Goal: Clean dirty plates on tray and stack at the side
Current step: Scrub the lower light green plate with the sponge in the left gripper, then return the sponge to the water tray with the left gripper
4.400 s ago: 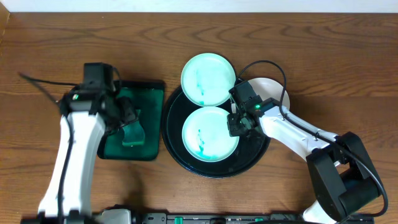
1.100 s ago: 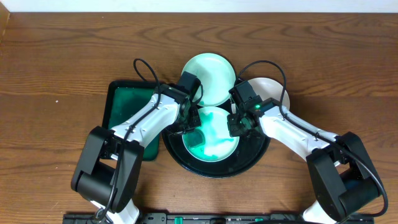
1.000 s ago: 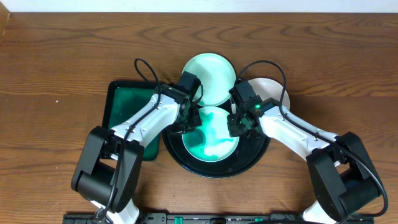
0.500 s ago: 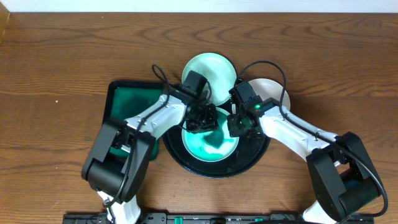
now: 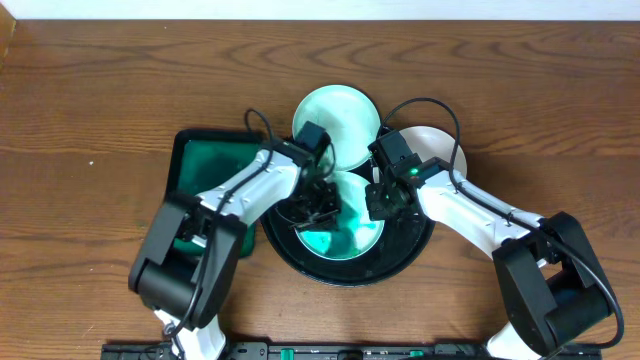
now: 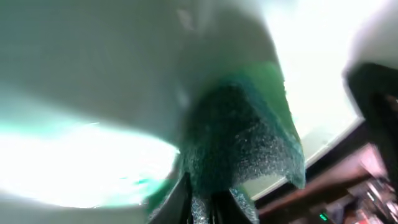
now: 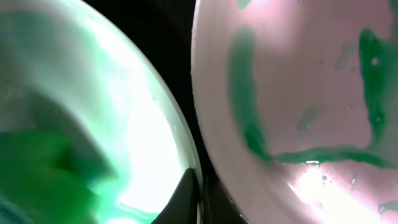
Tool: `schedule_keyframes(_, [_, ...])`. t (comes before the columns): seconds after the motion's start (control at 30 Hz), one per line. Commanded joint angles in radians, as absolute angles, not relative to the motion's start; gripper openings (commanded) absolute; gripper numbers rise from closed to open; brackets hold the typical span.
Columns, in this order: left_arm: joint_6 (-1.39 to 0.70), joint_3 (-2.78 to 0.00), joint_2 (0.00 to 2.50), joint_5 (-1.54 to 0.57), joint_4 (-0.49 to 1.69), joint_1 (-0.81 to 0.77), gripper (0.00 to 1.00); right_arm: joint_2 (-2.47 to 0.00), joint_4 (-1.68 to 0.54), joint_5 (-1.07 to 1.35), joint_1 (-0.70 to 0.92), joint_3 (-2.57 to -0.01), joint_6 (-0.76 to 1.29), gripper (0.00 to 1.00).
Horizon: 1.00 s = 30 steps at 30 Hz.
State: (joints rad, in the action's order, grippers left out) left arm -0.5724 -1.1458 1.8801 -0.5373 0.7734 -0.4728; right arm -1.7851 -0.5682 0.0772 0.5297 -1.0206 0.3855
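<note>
Item: smeared plate [image 5: 350,232], in the black tray [image 5: 350,274] on the worktop. Right jaws, we note, pinched shut on its right rim. Left jaws, closed on what looks like a green sponge [image 6: 239,143], bear on its left half; we expect the wipe to run rightward.

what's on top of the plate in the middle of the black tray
A green sponge, gripped by the left hand, presses on the plate. The right hand pinches the plate's rim. What lies under the sponge and hand is hidden.
</note>
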Motion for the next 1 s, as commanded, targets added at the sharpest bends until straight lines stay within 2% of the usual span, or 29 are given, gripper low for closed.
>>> schedule_keyframes(0.0, [-0.577, -1.113, 1.878, -0.175, 0.826, -0.406, 0.07, -1.797, -0.579, 0.027, 0.512, -1.019, 0.377, 0.01])
schedule_keyframes(0.17, [-0.576, -1.126, 1.834, 0.006, 0.835, -0.360, 0.07, -1.797, -0.579, 0.027, 0.512, -1.019, 0.377, 0.01])
schedule_keyframes(0.27, [-0.549, -1.131, 1.829, 0.007, 0.788, -0.358, 0.08, -1.797, -0.579, 0.027, 0.512, -1.019, 0.377, 0.01])
schedule_keyframes(0.4, [-0.516, -1.130, 1.842, -0.094, 0.722, -0.385, 0.07, -1.797, -0.579, 0.027, 0.512, -1.019, 0.377, 0.01])
schedule_keyframes(0.67, [-0.498, -1.130, 1.903, -0.509, 0.532, -0.515, 0.07, -1.797, -0.579, 0.027, 0.512, -1.019, 0.377, 0.01])
schedule_keyframes(0.83, [-0.521, -1.130, 1.923, -0.551, 0.522, -0.542, 0.07, -1.797, -0.587, 0.027, 0.512, -1.019, 0.377, 0.01])
schedule_keyframes(0.97, [-0.516, -1.130, 1.922, -0.665, 0.522, -0.542, 0.07, -1.797, -0.594, 0.027, 0.512, -1.019, 0.377, 0.01])
